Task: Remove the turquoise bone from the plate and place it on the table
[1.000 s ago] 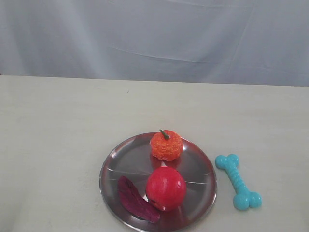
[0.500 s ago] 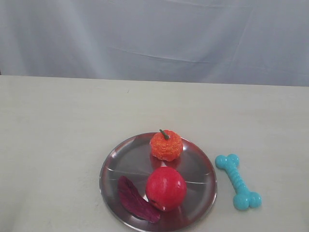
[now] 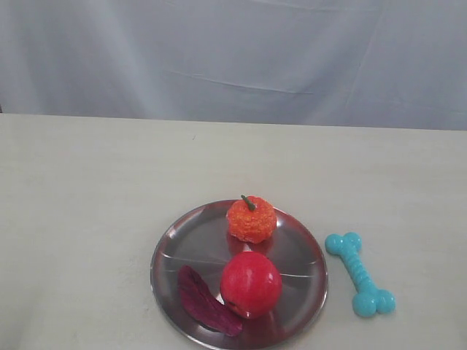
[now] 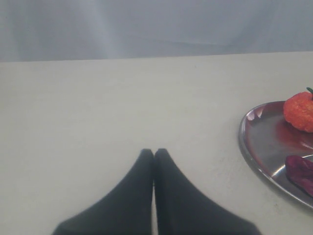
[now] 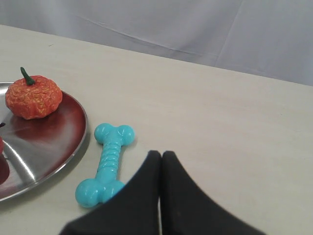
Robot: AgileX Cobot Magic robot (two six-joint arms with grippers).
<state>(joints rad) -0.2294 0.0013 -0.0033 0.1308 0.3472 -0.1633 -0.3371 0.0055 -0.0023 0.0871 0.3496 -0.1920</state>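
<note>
The turquoise bone (image 3: 360, 273) lies flat on the beige table (image 3: 87, 189), just right of the silver plate (image 3: 169, 251) and apart from its rim. The right wrist view shows the bone (image 5: 106, 165) beside the plate (image 5: 73, 142). My right gripper (image 5: 161, 153) is shut and empty, its black fingers pressed together above the table near the bone. My left gripper (image 4: 154, 152) is also shut on nothing, over bare table to the left of the plate (image 4: 249, 152). Neither gripper shows in the exterior view.
On the plate sit an orange pumpkin-like fruit (image 3: 251, 219), a red apple (image 3: 250, 284) and a dark purple-red slice (image 3: 206, 301). A grey cloth backdrop (image 3: 233, 58) hangs behind the table's far edge.
</note>
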